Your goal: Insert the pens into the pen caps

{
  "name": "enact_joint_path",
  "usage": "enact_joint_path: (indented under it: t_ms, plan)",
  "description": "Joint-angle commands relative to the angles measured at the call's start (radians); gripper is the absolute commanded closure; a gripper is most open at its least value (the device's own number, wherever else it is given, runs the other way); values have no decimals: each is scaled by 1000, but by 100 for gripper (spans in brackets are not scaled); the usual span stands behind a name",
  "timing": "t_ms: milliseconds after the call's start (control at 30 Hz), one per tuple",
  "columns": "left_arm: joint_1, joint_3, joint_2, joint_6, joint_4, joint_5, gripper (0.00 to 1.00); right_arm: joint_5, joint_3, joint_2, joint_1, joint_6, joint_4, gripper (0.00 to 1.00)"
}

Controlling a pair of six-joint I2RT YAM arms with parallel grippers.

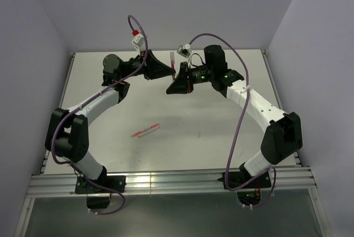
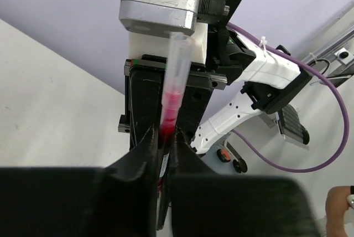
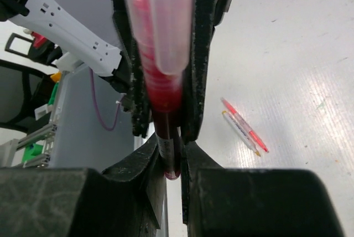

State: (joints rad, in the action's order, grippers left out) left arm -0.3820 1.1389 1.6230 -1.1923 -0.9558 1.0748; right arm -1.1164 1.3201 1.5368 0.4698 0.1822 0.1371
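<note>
Upper centre, left claw (image 2: pixel 162 154) and right claw (image 3: pixel 172 162) both clenched on one thin dark-red pen (image 2: pixel 176 82), red and white stick pens (image 1: pixel 145 130) lying mid-frame on worktop (image 1: pixel 221 137)

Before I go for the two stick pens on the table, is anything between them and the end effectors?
Nothing visible stands between them and the two stick pens on the table. But both are occupied: the left end effector and the right end effector are each closed on the dark-red pen in mid-air.
</note>
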Motion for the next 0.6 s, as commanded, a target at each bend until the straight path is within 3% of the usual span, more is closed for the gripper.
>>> enact_joint_path:
  t_ms: [0,100,133,167,233,267,300,333,367,400,433,500,567]
  plan:
    - [-6,22,-20,0,-57,10,96,-10,11,-26,6,13,-47,100]
    - [-8,24,-26,16,4,-3,100,3,4,-24,7,8,-44,100]
    - [-2,27,-31,58,40,-9,100,13,5,-23,7,7,-39,94]
    - [2,35,-35,89,81,-16,100,27,8,-23,4,-12,-19,68]
    - [35,54,-54,240,280,-24,100,38,11,-33,-5,-41,33,46]
    - [52,109,-60,332,422,-56,100,58,8,-41,-19,-52,71,28]
    - [70,151,-74,450,578,-97,100,67,-1,-49,-29,-68,91,19]
    - [104,194,-75,711,873,-136,100,75,-8,-67,-43,-97,111,13]
    - [114,270,-77,843,997,-213,100,87,-15,-76,-57,-107,143,7]
    - [123,306,-68,975,1104,-258,100,93,-33,-84,-92,-118,156,6]
    - [127,346,-52,1271,1341,-298,100,101,-42,-98,-114,-134,170,5]
    - [130,468,10,1608,1521,-471,100,116,-70,-113,-186,-144,193,5]
    - [158,537,56,1771,1669,-570,100,124,-85,-127,-238,-159,219,5]
